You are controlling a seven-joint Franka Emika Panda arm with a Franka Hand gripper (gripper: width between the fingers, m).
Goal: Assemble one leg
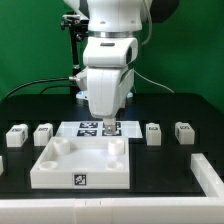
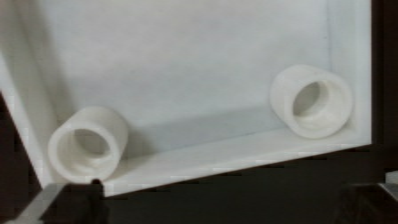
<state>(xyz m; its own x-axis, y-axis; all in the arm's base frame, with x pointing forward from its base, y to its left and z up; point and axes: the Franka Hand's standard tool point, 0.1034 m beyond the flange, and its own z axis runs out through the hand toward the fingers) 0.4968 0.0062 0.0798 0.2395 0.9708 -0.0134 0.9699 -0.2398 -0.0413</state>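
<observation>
Carefully: your end effector (image 1: 107, 122) hangs open and empty; grip a leg (image 1: 152, 132) squarely, then align it with a socket (image 2: 317, 100).

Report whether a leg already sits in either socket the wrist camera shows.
No: one socket and the other socket on the white square piece are both hollow and empty.

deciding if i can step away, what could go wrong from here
1. The fingers hang empty right by the tabletop's edge, near a corner socket. Coming down here, they might catch the rim and shift the tabletop.
2. Nothing is held yet. The nearest leg lies beside another, so a slightly off reach could nudge its neighbour.
</observation>
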